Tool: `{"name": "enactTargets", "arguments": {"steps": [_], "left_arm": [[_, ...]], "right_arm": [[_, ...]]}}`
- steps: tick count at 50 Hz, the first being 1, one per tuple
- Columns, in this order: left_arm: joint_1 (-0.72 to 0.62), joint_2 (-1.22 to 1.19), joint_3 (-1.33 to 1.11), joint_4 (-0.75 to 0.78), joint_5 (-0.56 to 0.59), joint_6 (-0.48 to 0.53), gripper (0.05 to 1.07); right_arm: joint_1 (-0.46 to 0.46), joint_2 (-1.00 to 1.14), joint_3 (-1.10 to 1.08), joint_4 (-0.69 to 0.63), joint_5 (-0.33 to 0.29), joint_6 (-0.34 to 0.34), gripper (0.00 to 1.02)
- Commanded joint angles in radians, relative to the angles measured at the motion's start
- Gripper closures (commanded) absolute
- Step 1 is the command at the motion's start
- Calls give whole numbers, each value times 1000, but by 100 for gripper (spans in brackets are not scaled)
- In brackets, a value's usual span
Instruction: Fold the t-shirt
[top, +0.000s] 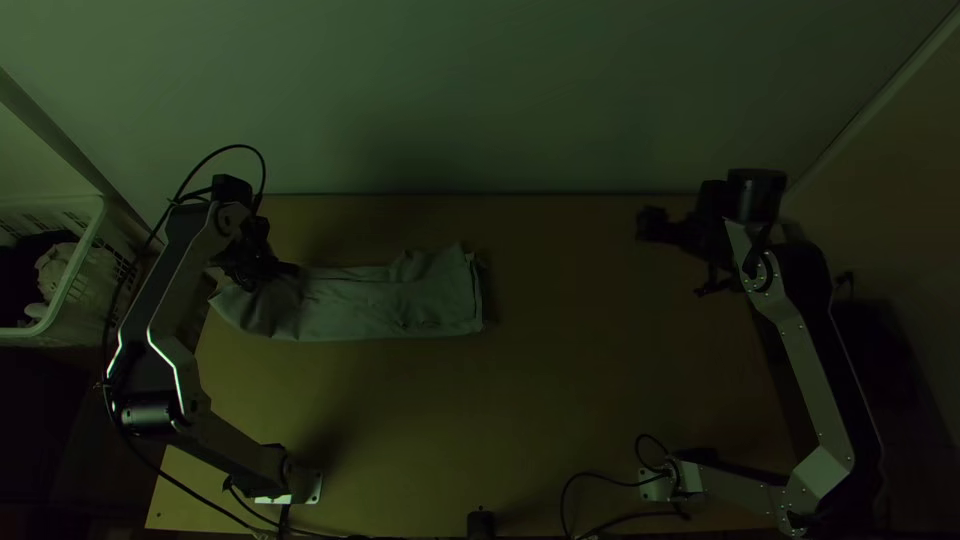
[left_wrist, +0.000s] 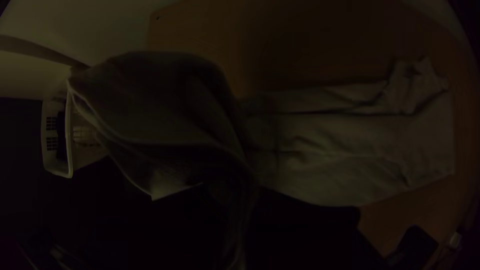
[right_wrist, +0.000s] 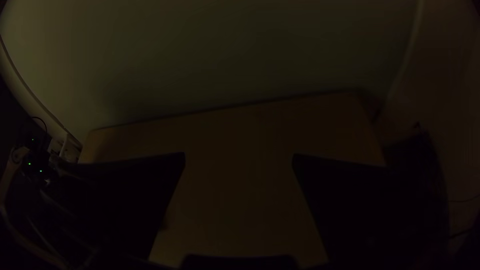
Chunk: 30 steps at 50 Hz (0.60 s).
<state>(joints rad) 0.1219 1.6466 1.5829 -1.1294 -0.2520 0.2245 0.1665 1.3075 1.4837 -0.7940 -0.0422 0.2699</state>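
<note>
The t-shirt (top: 400, 305) lies across the left half of the table (top: 590, 400), the basket (top: 82, 258) beyond the left edge.

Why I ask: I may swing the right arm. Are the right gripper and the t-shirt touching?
Apart. The top view shows a broad stretch of table between the t-shirt and the right gripper.

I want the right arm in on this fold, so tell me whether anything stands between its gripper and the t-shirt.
Nothing visible stands between the right gripper and the t-shirt; the wooden table spans the gap.
</note>
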Motion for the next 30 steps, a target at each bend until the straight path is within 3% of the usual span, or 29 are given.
{"name": "enactTargets", "arguments": {"steps": [1, 30], "left_arm": [[-93, -41, 57, -63, -18, -65, 105], [-508, 240, 453, -285, -32, -356, 105]], "right_arm": [[-21, -53, -39, 7, 7, -18, 4], [-50, -235, -221, 35, 7, -3, 4]]}}
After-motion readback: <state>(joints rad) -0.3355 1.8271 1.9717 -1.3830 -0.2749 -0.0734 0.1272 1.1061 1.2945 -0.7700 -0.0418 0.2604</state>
